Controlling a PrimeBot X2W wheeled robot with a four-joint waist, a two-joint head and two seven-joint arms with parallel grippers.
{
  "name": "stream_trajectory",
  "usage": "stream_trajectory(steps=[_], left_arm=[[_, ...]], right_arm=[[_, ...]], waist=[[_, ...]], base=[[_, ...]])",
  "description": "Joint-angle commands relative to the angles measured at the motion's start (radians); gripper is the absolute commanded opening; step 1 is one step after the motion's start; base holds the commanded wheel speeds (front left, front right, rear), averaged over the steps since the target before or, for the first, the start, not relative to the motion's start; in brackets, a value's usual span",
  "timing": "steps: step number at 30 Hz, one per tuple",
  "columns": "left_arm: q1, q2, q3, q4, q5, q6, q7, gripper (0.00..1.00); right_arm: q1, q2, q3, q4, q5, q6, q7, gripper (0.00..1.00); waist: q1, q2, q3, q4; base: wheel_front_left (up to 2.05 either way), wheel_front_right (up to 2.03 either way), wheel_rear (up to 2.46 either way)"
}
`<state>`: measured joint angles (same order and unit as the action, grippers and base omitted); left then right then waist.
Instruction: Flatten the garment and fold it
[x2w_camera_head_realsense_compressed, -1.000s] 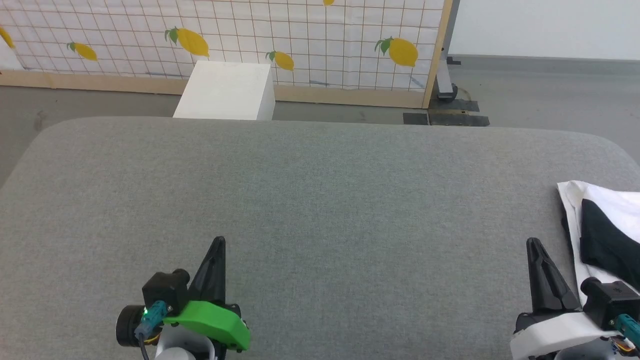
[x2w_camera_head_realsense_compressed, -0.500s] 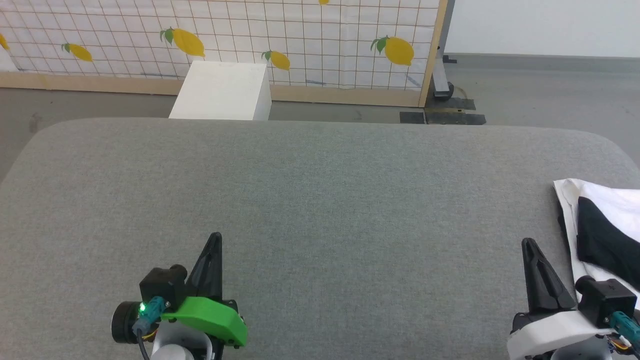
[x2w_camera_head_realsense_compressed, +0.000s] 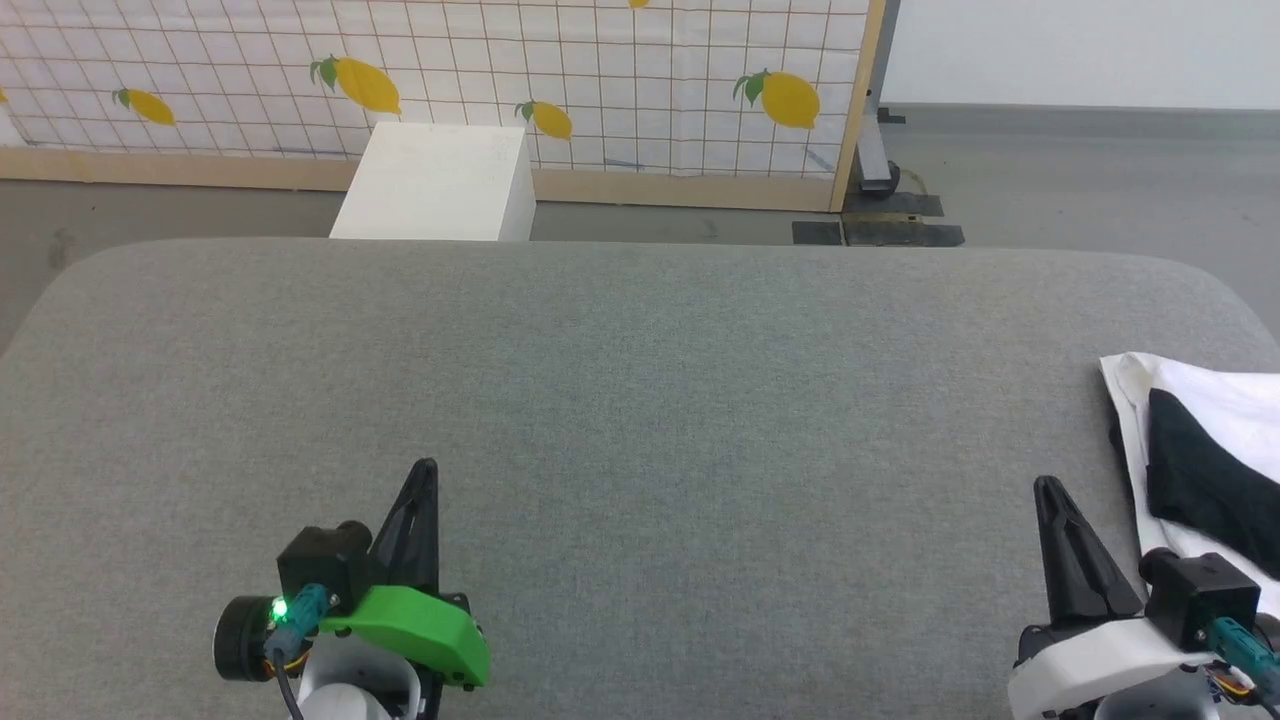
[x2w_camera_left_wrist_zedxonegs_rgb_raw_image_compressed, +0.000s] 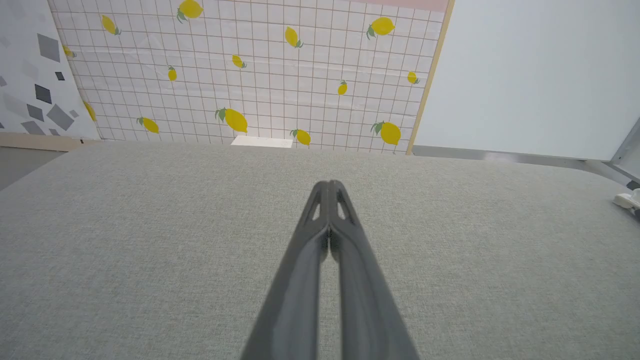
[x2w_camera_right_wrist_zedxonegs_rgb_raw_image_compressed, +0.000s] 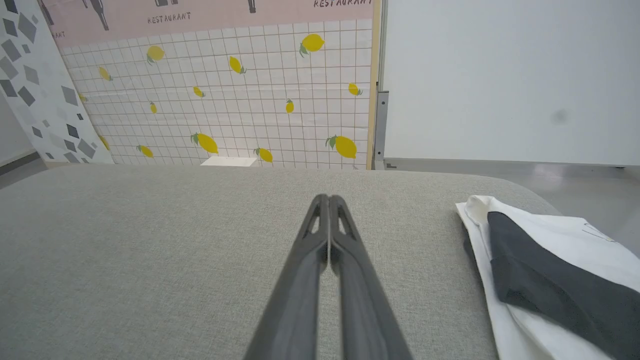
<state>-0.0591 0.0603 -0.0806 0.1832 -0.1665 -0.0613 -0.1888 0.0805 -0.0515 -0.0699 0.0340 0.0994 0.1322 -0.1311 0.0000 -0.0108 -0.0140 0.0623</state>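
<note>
Table (x2w_camera_head_realsense_compressed: 640, 400), grey cloth, beneath everything. Nearest, right hand (x2w_camera_head_realsense_compressed: 1047, 490) pinched closed, gripping nothing; left hand (x2w_camera_head_realsense_compressed: 427, 470) well to its left, likewise closed and empty. Just right of the right hand, clear of its tips: garment (x2w_camera_head_realsense_compressed: 1225, 395), lying on the table, white with a black sleeve on top. Far beyond, up-left of the right hand: white box (x2w_camera_head_realsense_compressed: 435, 180), lemon-print screen (x2w_camera_head_realsense_compressed: 600, 70).

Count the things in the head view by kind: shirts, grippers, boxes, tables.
shirt: 1
grippers: 2, the left gripper and the right gripper, both with fingers shut
box: 1
table: 1
Total: 5
</note>
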Motion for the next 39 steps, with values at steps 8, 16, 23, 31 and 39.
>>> stream_trajectory(steps=[8, 16, 23, 31, 39], left_arm=[[0.019, -0.003, 0.01, -0.022, 0.022, 0.01, 0.019, 0.0], [0.023, -0.004, 0.017, -0.037, 0.036, 0.015, 0.036, 0.0], [0.027, -0.005, 0.023, -0.051, 0.048, 0.019, 0.05, 0.0], [0.03, -0.005, 0.029, -0.066, 0.062, 0.024, 0.066, 0.0], [0.034, -0.006, 0.036, -0.081, 0.076, 0.029, 0.082, 0.0]], right_arm=[[-0.024, 0.0, 0.009, -0.008, -0.017, -0.001, 0.017, 0.0], [-0.03, 0.001, 0.015, -0.011, -0.025, -0.001, 0.028, 0.0], [-0.034, 0.001, 0.02, -0.013, -0.032, -0.001, 0.037, 0.0], [-0.04, 0.001, 0.026, -0.015, -0.04, -0.001, 0.048, 0.0], [-0.045, 0.001, 0.031, -0.018, -0.048, -0.001, 0.059, 0.0]], waist=[[0.0, 0.0036, 0.001, -0.006], [0.0, 0.0043, 0.003, -0.011], [0.0, 0.0049, 0.004, -0.016], [0.0, 0.0056, 0.005, -0.021], [0.0, 0.0063, 0.006, -0.027]], base=[[0.0, 0.0, 0.0], [0.0, 0.0, 0.0], [0.0, 0.0, 0.0], [0.0, 0.0, 0.0], [0.0, 0.0, 0.0]])
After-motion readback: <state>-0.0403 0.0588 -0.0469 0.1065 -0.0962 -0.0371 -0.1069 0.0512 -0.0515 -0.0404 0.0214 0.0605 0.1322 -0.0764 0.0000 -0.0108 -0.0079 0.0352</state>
